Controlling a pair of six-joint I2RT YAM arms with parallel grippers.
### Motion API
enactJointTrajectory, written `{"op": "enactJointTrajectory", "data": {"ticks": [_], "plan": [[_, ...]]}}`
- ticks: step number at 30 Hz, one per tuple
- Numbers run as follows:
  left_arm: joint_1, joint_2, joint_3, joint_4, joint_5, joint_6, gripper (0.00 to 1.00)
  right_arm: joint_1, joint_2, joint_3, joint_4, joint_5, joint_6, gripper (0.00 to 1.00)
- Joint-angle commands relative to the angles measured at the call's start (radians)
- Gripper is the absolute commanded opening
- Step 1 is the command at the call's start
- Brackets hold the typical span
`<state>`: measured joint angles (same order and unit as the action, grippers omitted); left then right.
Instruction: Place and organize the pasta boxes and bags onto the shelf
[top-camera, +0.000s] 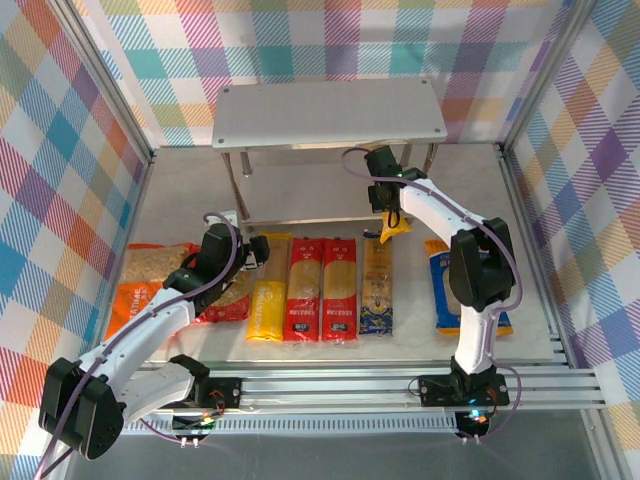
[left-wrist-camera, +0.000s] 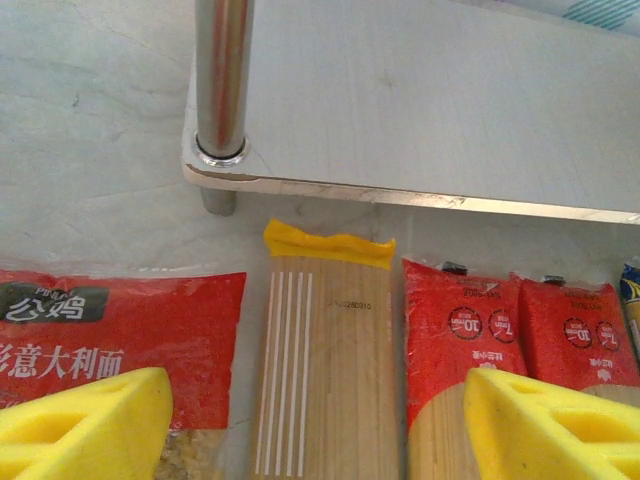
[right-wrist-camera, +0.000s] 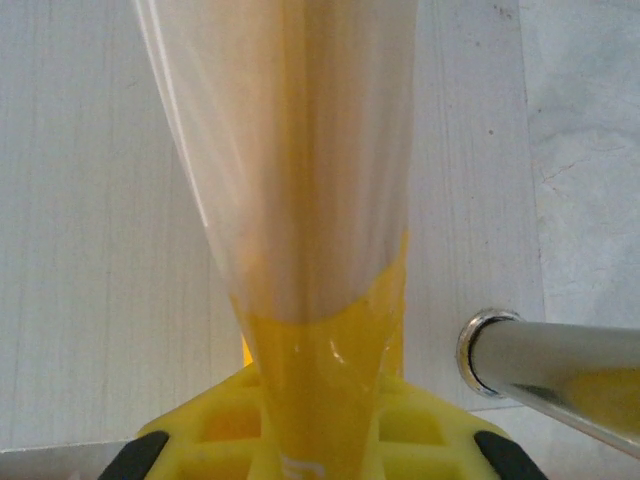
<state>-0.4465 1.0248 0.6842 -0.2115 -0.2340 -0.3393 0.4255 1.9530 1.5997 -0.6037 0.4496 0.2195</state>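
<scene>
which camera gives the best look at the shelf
Top external: the whole shelf, with top plate, legs and lower board. Left wrist catches a lower-board corner with one leg; right wrist sees board and a leg past the yellow pack pinched in its end effector.

Shelf: plain grey metal. Walls: pastel plaid. Red packs: white roundels. Striped yellow pack: white lines. Second yellow pack: yellow end (clear film above). Dark blue pack noted. Bags: orange bag, red bag, blue bag.
</scene>
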Motion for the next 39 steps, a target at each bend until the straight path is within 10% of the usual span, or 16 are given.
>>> {"op": "enactJointTrajectory", "data": {"ticks": [1, 19, 39], "plan": [[0.014, -0.027, -0.014, -0.018, -0.004, 0.019, 0.77, -0.013, 0.043, 0.038, 0.132, 0.07, 0.004, 0.0], [0.023, -0.049, -0.026, -0.058, 0.016, 0.023, 0.78, -0.022, 0.079, 0.051, 0.08, 0.075, 0.067, 0.64], [-0.065, -0.038, -0.056, -0.217, 0.035, -0.033, 0.77, 0.015, -0.358, -0.351, 0.042, -0.178, 0.153, 0.71]]}}
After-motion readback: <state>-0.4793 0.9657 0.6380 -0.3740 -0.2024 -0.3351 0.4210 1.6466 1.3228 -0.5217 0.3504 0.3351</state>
